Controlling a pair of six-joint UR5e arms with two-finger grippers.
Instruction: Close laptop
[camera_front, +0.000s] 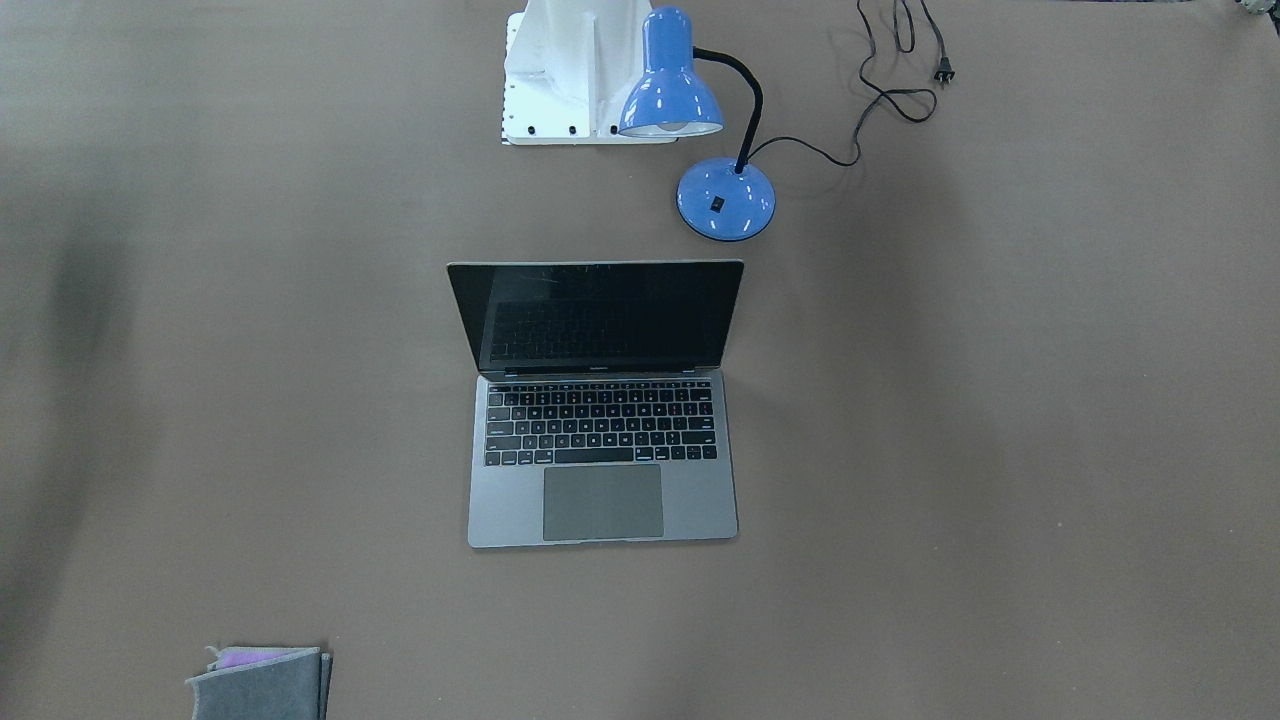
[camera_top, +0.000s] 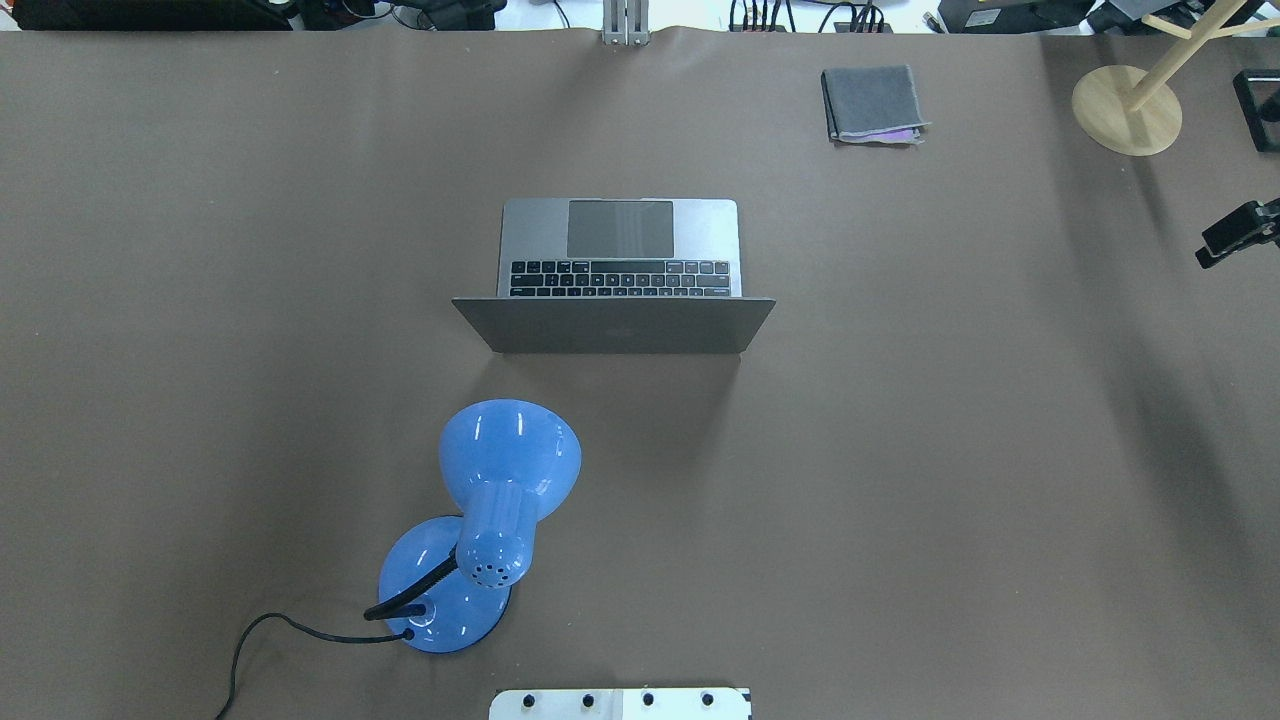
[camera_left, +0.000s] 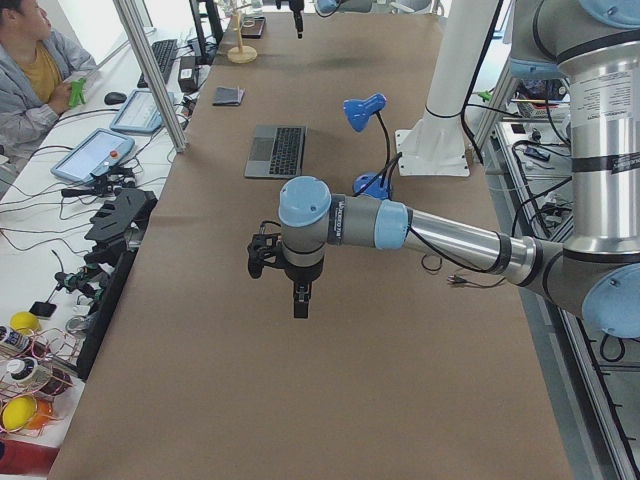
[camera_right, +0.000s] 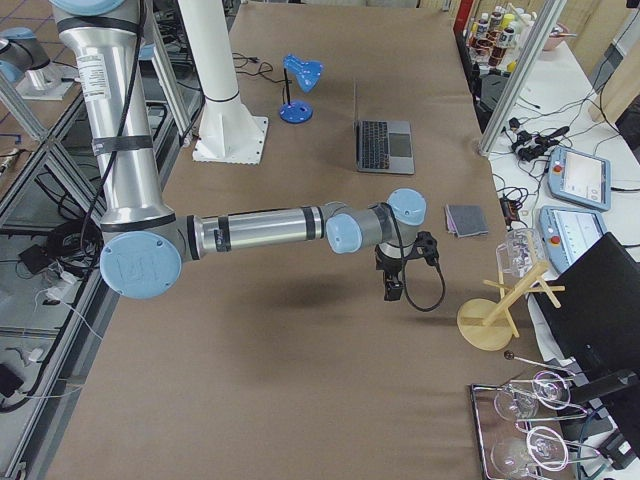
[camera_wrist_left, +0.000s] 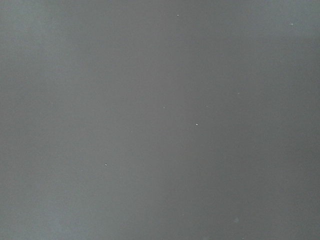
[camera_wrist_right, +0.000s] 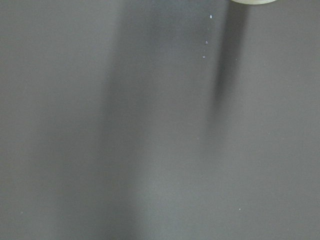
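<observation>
The laptop (camera_front: 600, 500) stands open in the middle of the table, its screen upright and dark, its keyboard facing away from the robot base. It also shows in the overhead view (camera_top: 620, 230), where the lid's back faces the robot. My left gripper (camera_left: 300, 300) hangs over bare table far from the laptop (camera_left: 277, 150); I cannot tell if it is open or shut. My right gripper (camera_right: 393, 285) hangs over the table's other end, well away from the laptop (camera_right: 385, 145); its jaws cannot be made out. Both wrist views show only bare table.
A blue desk lamp (camera_front: 700, 110) with its cord stands between the laptop's lid and the white robot base (camera_front: 560, 70). A folded grey cloth (camera_top: 873, 103) lies at the far side. A wooden stand (camera_top: 1125, 110) is at the right end, near my right gripper.
</observation>
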